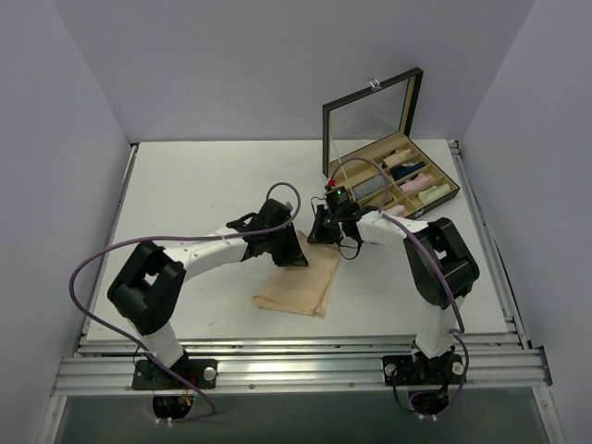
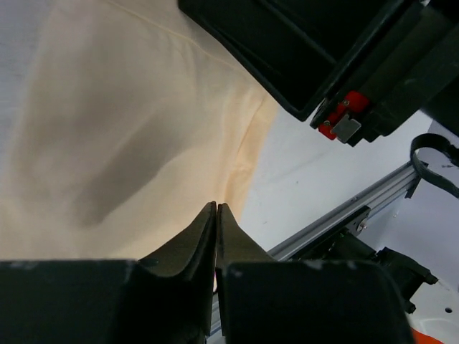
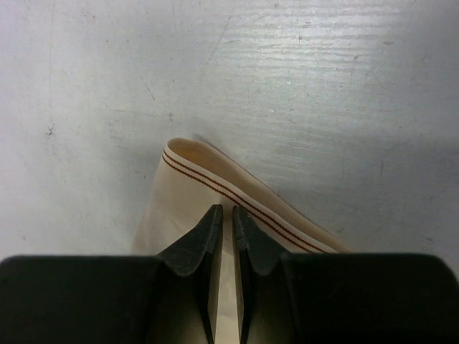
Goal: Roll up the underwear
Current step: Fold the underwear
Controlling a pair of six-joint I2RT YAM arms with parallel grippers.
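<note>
Roughly mid-tabletop (image 1: 194, 194), somewhat toward the near edge and between the two arms, the underwear (image 1: 298, 287) lies as a flat, folded pale peach-beige piece. The right gripper (image 3: 222, 210) is down at the garment's far edge, its jaws narrowed onto a fold of the cloth, beside a band with two thin red stripes. The left gripper (image 2: 216, 206) is raised above the garment, nearer the front, jaws drawn almost together; I cannot tell whether any cloth is caught between them. An open-lidded compartment box (image 1: 370, 125) stands at the far right corner.
</note>
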